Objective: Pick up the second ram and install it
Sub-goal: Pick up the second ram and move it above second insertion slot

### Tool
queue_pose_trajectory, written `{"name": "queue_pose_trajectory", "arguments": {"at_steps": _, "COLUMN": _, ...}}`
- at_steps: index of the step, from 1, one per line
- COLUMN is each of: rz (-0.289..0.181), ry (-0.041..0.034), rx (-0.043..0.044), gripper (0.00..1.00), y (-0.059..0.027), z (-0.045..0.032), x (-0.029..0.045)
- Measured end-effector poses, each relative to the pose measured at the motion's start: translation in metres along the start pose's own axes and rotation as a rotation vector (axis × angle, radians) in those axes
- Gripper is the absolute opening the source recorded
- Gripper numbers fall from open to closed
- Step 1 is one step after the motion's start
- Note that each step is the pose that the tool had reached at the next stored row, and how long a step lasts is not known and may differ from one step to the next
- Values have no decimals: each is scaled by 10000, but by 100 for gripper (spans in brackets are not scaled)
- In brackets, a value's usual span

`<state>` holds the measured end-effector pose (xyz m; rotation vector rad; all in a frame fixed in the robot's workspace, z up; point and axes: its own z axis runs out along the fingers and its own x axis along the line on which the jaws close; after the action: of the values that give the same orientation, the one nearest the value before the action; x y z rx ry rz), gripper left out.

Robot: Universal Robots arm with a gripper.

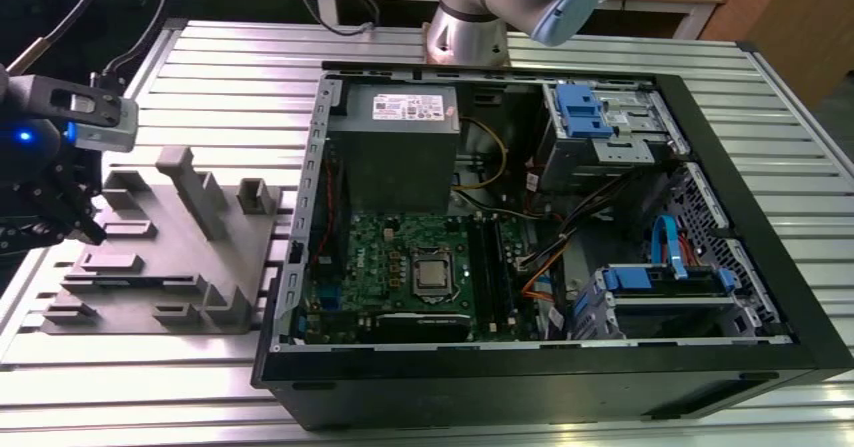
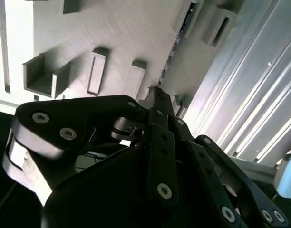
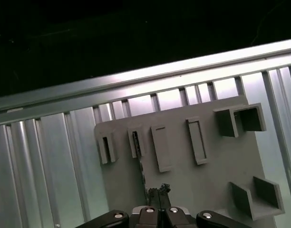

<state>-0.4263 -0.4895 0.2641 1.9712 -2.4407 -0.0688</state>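
Progress: we're at the pickup. The gripper [image 3: 158, 191] is still above the memory stick [image 3: 140, 166], and the install has not begun.
Gripper: in both wrist views its fingers are drawn fully together.
Hold: the near end of the stick runs in under the fingertips [image 2: 157, 95], but they don't hold it yet.
Memory stick: we see it edge-on as a thin dark line [image 2: 173, 47]. Its far end lines up with one of the narrow slots of the grey holder tray [image 3: 221, 166]. It has not been lifted clear of that slot.
Holder tray: it lies on the ribbed metal table [image 1: 200, 57], at the exterior view's left. The gripper [image 1: 60, 202] hangs over its outer edge there.
Computer case: the case [image 1: 534, 377] lies open just beside the tray, towards the exterior view's right, with the motherboard [image 1: 400, 257] facing up.
Memory slots: the long black rails [image 1: 487, 267] sit beside the processor socket, well apart from the gripper. We can't make out whether one is already filled.
Left: by our reckoning, everything: the grasp, the lift out, the carry and the seating.
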Motion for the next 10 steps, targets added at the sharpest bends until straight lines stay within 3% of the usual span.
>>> {"name": "queue_pose_trajectory", "arguments": {"at_steps": 10, "rz": -1795, "ry": 94, "rx": -38, "gripper": 7, "y": -2, "z": 55, "x": 1}}
